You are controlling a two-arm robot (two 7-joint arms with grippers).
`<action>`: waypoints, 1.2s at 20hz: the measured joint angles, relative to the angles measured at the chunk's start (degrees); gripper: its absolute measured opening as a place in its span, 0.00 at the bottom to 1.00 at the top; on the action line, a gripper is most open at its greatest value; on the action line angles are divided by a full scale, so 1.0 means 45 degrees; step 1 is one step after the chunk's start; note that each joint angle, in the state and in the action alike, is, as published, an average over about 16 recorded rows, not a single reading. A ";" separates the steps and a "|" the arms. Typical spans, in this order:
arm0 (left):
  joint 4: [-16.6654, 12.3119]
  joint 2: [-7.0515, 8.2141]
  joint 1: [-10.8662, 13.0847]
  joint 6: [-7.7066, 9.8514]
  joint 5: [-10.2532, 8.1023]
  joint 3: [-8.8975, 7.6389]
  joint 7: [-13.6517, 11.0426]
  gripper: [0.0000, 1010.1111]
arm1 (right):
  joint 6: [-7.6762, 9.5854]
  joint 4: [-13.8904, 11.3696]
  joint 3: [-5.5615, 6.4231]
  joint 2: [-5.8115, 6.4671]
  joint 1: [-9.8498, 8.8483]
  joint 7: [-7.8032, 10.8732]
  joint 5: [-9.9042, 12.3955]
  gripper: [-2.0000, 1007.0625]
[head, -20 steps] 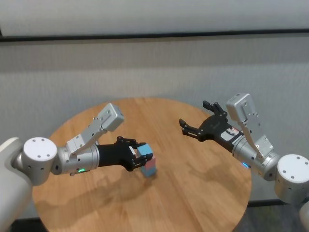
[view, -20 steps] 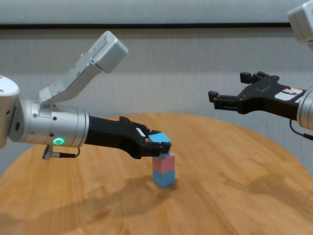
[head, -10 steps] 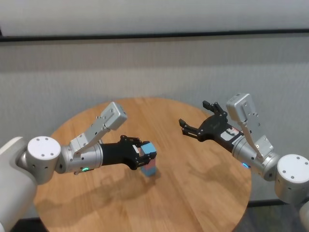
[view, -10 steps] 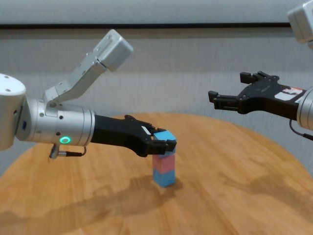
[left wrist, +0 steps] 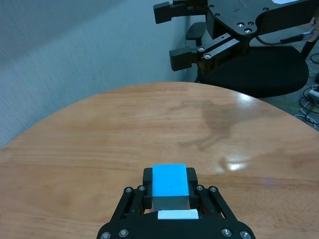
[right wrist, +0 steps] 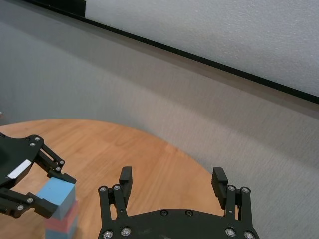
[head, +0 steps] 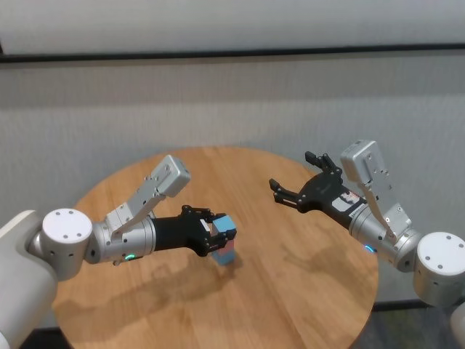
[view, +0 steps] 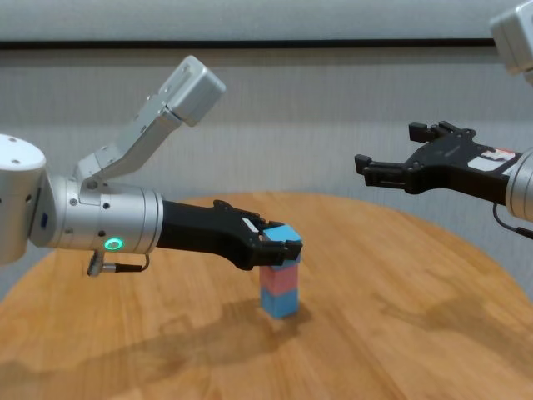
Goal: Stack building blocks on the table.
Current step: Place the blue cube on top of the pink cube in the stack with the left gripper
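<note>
On the round wooden table (head: 290, 291) stands a pale pink block (view: 278, 279) on top of a light blue block (view: 281, 303). My left gripper (view: 276, 242) is shut on the second light blue block (view: 283, 232) and holds it level right over the pink one. Its fingers hide whether the two touch. The held block shows in the left wrist view (left wrist: 169, 180) and the head view (head: 224, 225). My right gripper (view: 389, 148) is open and empty, hovering well above the table's right side, apart from the stack. The right wrist view shows the stack (right wrist: 61, 219).
A grey wall runs behind the table. A black office chair (left wrist: 271, 69) stands beyond the table's far edge in the left wrist view. Bare tabletop (view: 400, 333) lies in front of and to the right of the stack.
My left gripper has carried the blue block a little to the right and levelled it over the pink block. The right arm has not moved.
</note>
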 joint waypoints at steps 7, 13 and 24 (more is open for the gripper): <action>0.0065 -0.0031 -0.0003 -0.0067 0.0018 -0.0052 0.0022 0.40 | 0.0000 0.0000 0.0000 0.0000 0.0000 0.0000 0.0000 1.00; 0.0245 -0.0097 -0.0056 -0.0173 0.0041 -0.0084 0.0005 0.40 | 0.0000 0.0000 0.0000 0.0000 0.0000 0.0000 0.0000 1.00; 0.0784 -0.0277 -0.0231 -0.0406 0.0091 -0.0190 -0.0069 0.40 | 0.0000 0.0000 0.0000 0.0000 0.0000 0.0000 0.0000 1.00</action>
